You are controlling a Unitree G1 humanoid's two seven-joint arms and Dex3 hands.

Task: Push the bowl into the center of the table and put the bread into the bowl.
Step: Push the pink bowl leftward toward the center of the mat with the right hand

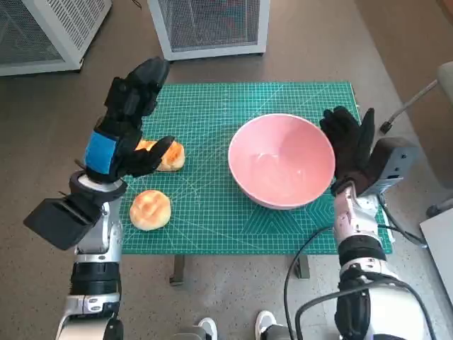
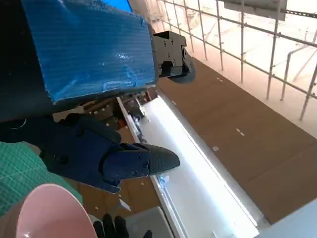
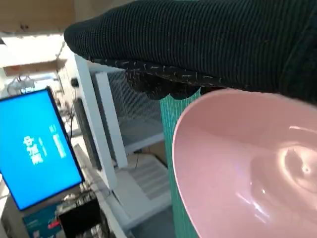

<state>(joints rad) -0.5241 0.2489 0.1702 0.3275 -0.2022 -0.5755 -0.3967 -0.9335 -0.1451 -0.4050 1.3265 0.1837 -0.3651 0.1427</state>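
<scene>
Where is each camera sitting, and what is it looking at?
Head view: up on the robot's head, looking down at the green mat, pink bowl, two breads; both arms show.
Left wrist view: behind the left robot hand; blue tape, black fingers, bowl rim, floor.
Right wrist view: behind the right robot hand; glove, bowl, a blue screen.
All three share the bowl.

From up on our head we look steeply down at the whole green mat (image 1: pixel 212 113) and the floor around it. Our left wrist camera sits very close behind the blue tape (image 2: pixel 89 44) and looks out across the room. Our right wrist camera peeks from under the glove (image 3: pixel 198 39). All three views share the pink bowl (image 1: pixel 282 160) (image 2: pixel 44 213) (image 3: pixel 247 163).
</scene>
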